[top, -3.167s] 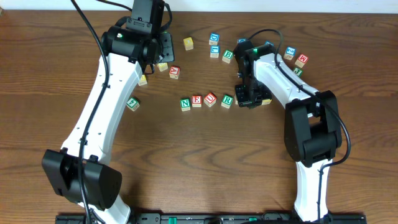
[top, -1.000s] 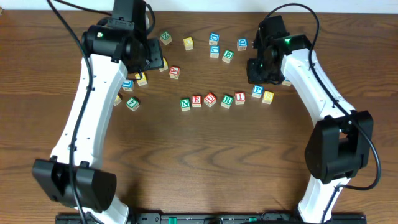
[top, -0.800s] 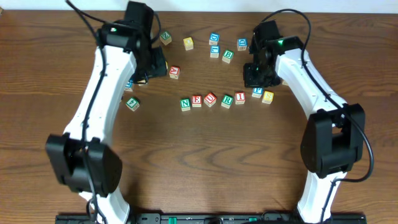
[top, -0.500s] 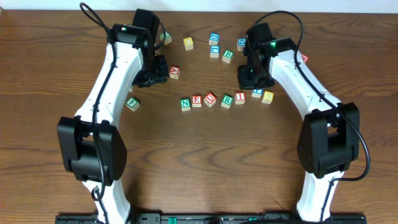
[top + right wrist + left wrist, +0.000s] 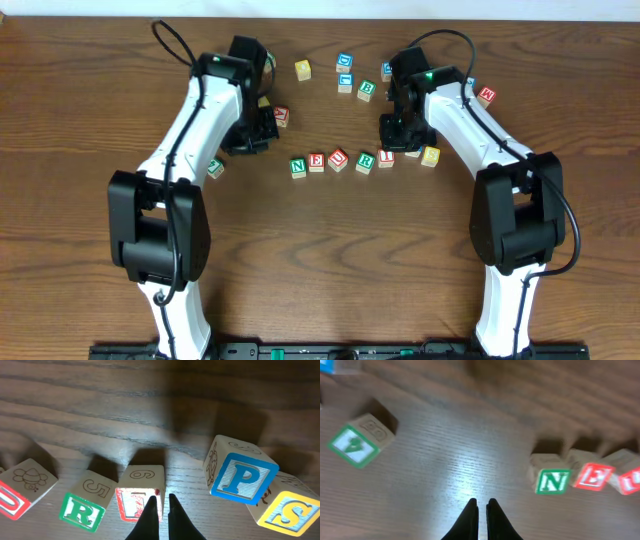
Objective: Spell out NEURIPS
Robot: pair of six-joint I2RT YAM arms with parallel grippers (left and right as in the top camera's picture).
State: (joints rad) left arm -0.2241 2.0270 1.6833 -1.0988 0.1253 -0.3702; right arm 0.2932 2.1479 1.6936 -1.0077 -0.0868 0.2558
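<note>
The cubes stand in a row on the table: green N (image 5: 298, 168) (image 5: 551, 480), red E (image 5: 317, 162) (image 5: 592, 475), red U (image 5: 338, 159) (image 5: 17, 494), green R (image 5: 365, 161) (image 5: 82, 508), red I (image 5: 385, 158) (image 5: 137, 497), blue P (image 5: 243, 476) and yellow S (image 5: 430, 155) (image 5: 287, 511). P and S sit slightly off the line. My right gripper (image 5: 392, 133) (image 5: 161, 498) is shut and empty, over the I cube's right edge. Shut and empty too, my left gripper (image 5: 255, 135) (image 5: 482, 503) hangs over bare wood left of N.
Loose cubes lie behind the row: a yellow one (image 5: 302, 69), several blue ones (image 5: 345, 62) (image 5: 345, 82), a green one (image 5: 367, 90), a red one (image 5: 281, 115) and another red one (image 5: 486, 96). A green 4 cube (image 5: 213, 167) (image 5: 357, 442) sits left of the row.
My left gripper has shut and its arm has come down and back toward the row's left end. My right arm has shifted forward, over the I end of the row.
</note>
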